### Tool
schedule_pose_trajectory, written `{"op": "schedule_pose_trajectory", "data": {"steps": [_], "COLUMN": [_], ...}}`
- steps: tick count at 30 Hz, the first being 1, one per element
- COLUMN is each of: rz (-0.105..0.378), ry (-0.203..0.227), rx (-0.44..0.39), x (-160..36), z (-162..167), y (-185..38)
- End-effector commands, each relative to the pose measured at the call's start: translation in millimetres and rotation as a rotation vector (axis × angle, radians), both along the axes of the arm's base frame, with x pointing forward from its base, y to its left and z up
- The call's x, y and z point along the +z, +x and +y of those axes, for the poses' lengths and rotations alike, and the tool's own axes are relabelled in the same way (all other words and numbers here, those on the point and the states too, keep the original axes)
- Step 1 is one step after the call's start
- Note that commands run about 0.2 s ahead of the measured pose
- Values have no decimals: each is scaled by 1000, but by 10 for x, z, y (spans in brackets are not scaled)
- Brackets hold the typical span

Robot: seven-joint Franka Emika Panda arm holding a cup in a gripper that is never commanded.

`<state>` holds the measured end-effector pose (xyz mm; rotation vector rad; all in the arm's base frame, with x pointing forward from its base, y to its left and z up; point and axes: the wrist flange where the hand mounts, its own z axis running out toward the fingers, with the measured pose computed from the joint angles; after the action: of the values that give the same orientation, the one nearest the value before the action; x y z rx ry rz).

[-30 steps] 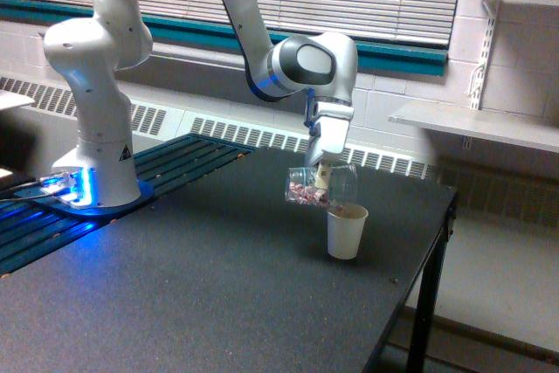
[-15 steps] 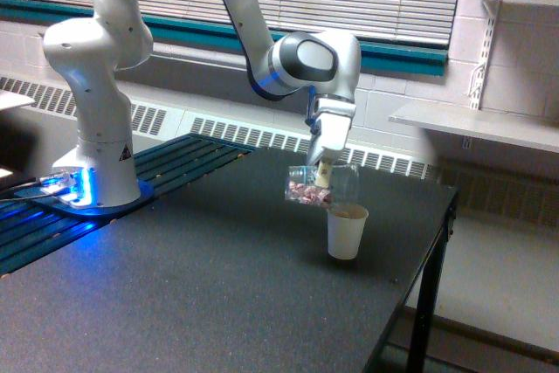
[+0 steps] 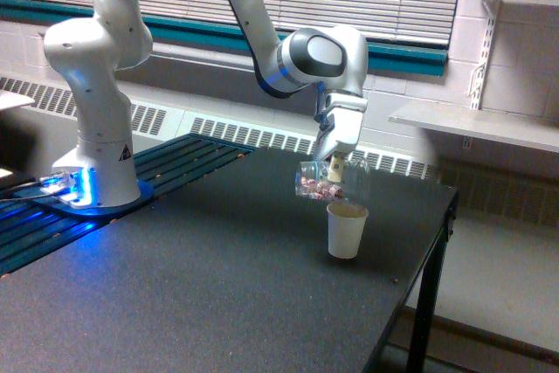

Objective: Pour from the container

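Observation:
The clear plastic container (image 3: 330, 181) lies on its side in the air, just above the rim of the white paper cup (image 3: 346, 231). Reddish-brown and pink bits show through its lower left part. My gripper (image 3: 336, 166) comes down from above and is shut on the container. I cannot make out which end of the container is its mouth. The paper cup stands upright on the black table (image 3: 201, 286), near the right edge.
The arm's white base (image 3: 96, 163) stands at the exterior view's left on a blue-lit mount. A window with blinds and a radiator (image 3: 262, 137) run along the back wall. White shelves (image 3: 489, 124) hang at the right, past the table's edge.
The gripper and the container have shifted a little to the right and slightly up, now more directly over the paper cup. The paper cup has not moved.

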<state>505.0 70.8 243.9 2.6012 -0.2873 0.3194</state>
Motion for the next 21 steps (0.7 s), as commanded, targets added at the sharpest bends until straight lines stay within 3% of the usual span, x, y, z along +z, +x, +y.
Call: {"op": "schedule_pose_trajectory", "data": {"steps": [1, 21], "rz": [35, 58], "ry": [-23, -55], "rx": [58, 73], "x": [-47, 31], "z": [112, -29], "y": [-12, 4]}}
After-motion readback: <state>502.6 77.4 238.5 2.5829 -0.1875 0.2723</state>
